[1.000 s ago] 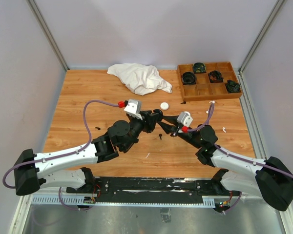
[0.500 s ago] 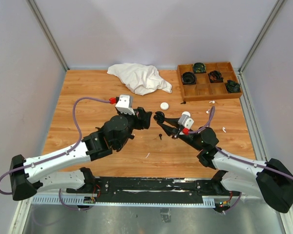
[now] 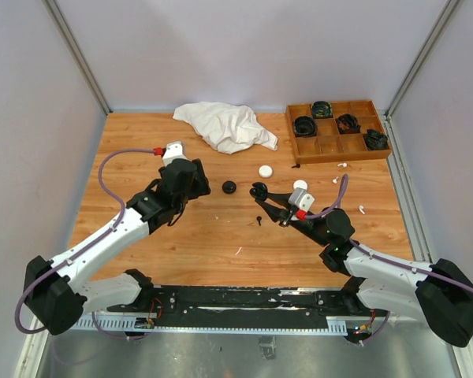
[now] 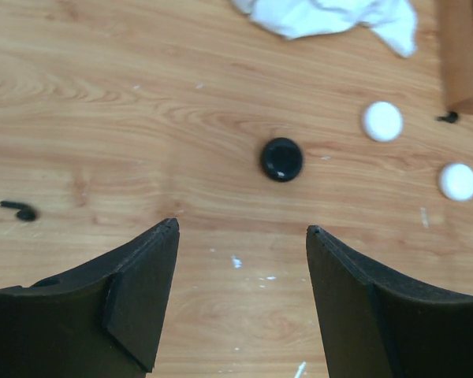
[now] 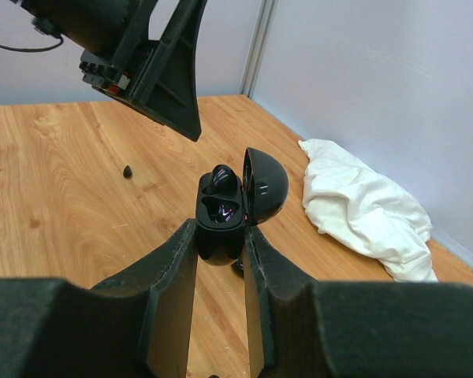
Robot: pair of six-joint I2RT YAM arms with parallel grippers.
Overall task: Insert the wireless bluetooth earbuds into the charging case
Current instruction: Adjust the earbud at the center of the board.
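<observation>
The right fingers [image 5: 172, 276] were clamped on the open black charging case [image 5: 221, 224], the left fingers [image 4: 138, 272] apart and empty, and pressing in the black earbud [image 3: 258, 220] lying loose on the desk [image 3: 142, 142] could twist the case out of that pinch.

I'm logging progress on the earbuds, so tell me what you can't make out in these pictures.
Right wrist view: whether both sockets of the open black case are filled; its inside is dark and the right gripper covers its base.
Top view: the white specks on the table are too small to identify.
Left wrist view: the wooden tray is cut off by the edge.
</observation>
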